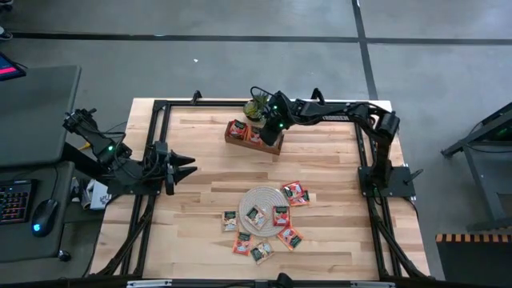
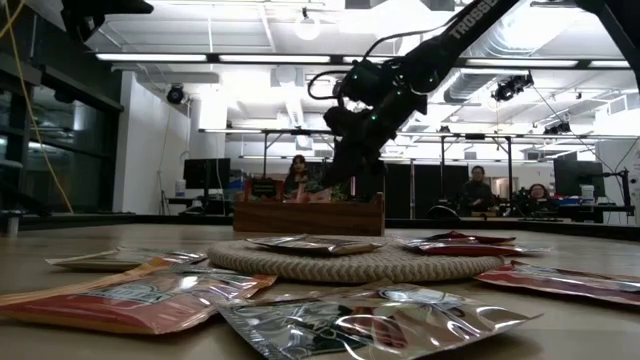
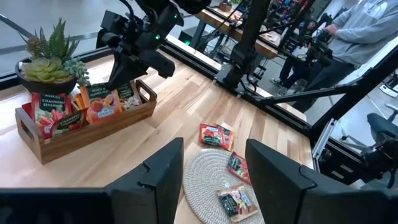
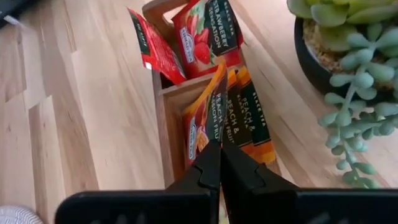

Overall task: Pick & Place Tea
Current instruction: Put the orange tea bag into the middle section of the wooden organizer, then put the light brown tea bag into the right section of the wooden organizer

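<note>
Pale butcher-block wooden table [image 1: 320, 240] inside a black metal frame, on a grey concrete floor; beyond the far edge, an open workshop with ceiling lights and seated people, too distant to read. Near the table's back edge, a brown wooden three-compartment tray [image 1: 254, 134] with upright orange-red square tea sachets [image 3: 74, 109], beside a dark pot of green succulents [image 3: 46, 68]. Directly over the tray, the right gripper [image 4: 220, 163], fingers pressed together with tips at the top edge of an orange peach sachet [image 4: 208, 121] standing in the middle compartment; whether the sachet's edge is pinched between them, impossible to tell. Third compartment visible in the left wrist view. Toward the front, a round whitish woven mat [image 1: 260, 210] with loose red and beige sachets [image 1: 284, 216] lying flat on and around it, several overlapping, some cut off by the frame in the low view. At the table's left edge, the left gripper [image 1: 186, 166], waiting above the wood, fingers spread, nothing between them.
</note>
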Controlling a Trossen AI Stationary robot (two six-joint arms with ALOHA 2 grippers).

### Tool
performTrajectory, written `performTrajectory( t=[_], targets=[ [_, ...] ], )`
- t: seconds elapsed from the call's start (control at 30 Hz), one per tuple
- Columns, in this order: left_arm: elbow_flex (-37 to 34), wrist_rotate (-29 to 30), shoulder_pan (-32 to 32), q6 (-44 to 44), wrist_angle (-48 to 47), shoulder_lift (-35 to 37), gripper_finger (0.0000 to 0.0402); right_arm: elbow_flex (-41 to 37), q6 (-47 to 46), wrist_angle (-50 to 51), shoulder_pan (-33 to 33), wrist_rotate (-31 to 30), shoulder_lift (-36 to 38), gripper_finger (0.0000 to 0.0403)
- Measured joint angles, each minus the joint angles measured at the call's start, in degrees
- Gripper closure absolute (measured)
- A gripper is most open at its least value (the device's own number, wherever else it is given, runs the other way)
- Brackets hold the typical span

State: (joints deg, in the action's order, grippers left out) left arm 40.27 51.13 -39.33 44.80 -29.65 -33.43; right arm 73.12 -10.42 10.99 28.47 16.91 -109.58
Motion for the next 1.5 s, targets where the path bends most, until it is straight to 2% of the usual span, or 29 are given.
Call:
performTrajectory(
  t=[0.3, 0.67, 0.83, 1.1, 1.23, 1.37, 1.5],
  targets=[
    [0.0, 0.0, 0.0, 0.0, -0.3, 0.0, 0.0229, 0.0, -0.2, 0.0, 0.0, 0.2, 0.0, 0.0385],
    [0.0, 0.1, 0.0, 0.5, -0.5, 0.0, 0.0229, 0.0, -1.6, 0.3, 0.0, 0.1, 0.3, 0.0291],
    [0.0, -0.7, 0.0, 0.7, -0.5, 0.0, 0.0229, 0.0, -1.6, 0.4, 0.0, 0.1, 1.3, 0.0263],
    [0.0, -3.5, 0.0, 3.5, -2.8, -0.2, 0.0229, 0.0, -1.2, 0.6, 0.0, -0.1, 5.1, 0.0256],
    [0.0, -7.7, 0.0, 5.5, -4.3, -1.0, 0.0232, 0.0, -1.7, 0.6, 0.0, 0.0, 8.0, 0.0256],
    [0.0, -12.0, 0.0, 6.9, -4.3, -5.2, 0.0255, 0.0, -2.6, 0.6, -1.3, 0.0, 11.1, 0.0255],
    [0.0, -14.6, 0.0, 8.0, -4.4, -12.1, 0.0296, 0.0, -2.6, 0.6, -4.5, 0.0, 13.0, 0.0256]
  ],
)
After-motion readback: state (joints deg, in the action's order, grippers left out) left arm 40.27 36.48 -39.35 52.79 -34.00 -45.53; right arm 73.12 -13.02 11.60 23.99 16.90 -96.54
